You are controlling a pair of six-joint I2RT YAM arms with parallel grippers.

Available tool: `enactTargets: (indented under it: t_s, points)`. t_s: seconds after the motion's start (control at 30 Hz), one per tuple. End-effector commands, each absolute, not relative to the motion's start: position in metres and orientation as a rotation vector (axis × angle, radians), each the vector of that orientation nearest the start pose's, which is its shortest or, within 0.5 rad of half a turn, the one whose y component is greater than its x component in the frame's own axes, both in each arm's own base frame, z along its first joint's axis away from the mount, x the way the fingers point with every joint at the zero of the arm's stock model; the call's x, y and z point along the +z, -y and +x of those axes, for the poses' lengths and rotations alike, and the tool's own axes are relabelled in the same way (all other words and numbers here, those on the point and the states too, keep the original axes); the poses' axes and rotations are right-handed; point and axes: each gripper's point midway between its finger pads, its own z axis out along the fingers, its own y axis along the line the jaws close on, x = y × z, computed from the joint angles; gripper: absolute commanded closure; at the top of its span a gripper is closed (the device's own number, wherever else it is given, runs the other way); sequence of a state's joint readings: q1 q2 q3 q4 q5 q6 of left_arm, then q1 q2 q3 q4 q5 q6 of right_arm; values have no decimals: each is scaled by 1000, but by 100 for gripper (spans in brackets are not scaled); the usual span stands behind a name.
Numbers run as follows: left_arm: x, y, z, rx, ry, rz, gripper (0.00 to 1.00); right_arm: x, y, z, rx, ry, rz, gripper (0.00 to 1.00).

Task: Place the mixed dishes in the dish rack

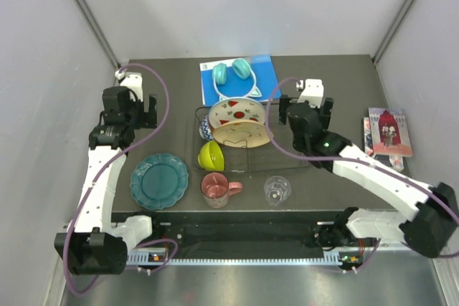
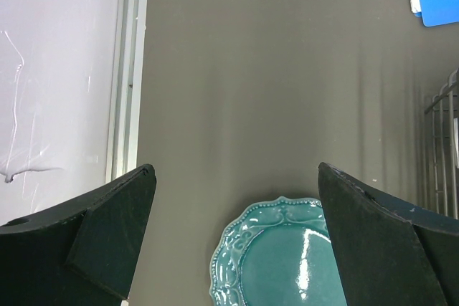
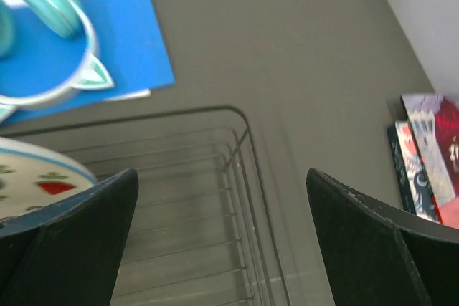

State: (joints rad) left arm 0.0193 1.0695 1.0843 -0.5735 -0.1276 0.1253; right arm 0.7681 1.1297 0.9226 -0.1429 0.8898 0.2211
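My left gripper (image 2: 235, 170) is wide open and holds nothing. The teal plate (image 1: 159, 180) lies on the table near it. My right gripper (image 3: 222, 173) is wide too, over the dish rack (image 3: 244, 128). The watermelon plate (image 1: 235, 111) stands inside.

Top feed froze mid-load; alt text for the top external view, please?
The watermelon plate and floral plate lean in the black wire dish rack, patterned bowl and lime-green bowl at its left end. Teal plate, pink mug and clear glass sit on the table before it; left claw and right claw hover empty.
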Motion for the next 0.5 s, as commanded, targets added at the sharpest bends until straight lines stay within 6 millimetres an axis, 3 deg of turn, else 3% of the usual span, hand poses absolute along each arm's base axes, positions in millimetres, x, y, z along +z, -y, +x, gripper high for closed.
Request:
enactTargets:
  t_s: [0.0, 0.17, 0.47]
  points:
    - [272, -37, 333, 229, -2030, 16, 1, 224, -119, 348, -190, -1866, 265, 0]
    - [270, -38, 331, 234, -2033, 19, 1, 191, -110, 359, -224, -1918, 295, 0]
    - [261, -38, 331, 231, -2045, 11, 1, 145, -126, 361, -251, -2057, 184, 0]
